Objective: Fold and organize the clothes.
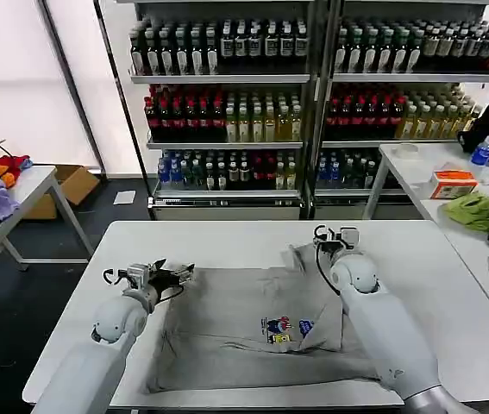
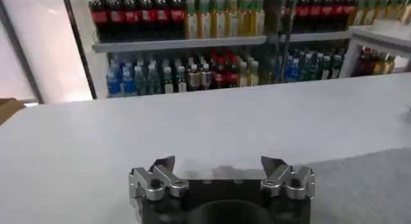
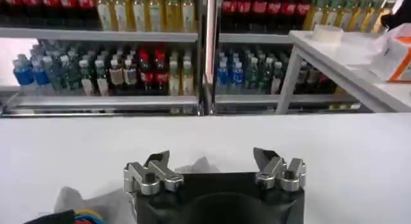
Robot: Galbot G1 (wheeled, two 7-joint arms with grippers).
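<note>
Grey shirt (image 1: 244, 332) lies flat on the white table (image 1: 227, 237); left gripper (image 1: 173, 277) and right gripper (image 1: 335, 235) hover at its top corners, jaws apart, gripping nothing.

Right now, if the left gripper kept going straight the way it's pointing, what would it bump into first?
Probably the table top, almost at once. The left gripper, open, points down and across the bare white table toward the far edge. Beyond that, the bottle shelves stand much farther back, though depth is hard to judge.

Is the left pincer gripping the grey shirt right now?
No. In the left wrist view the left pincer is open with the grey shirt's edge between its fingertips, and the rest of the shirt lies off to one side.
</note>
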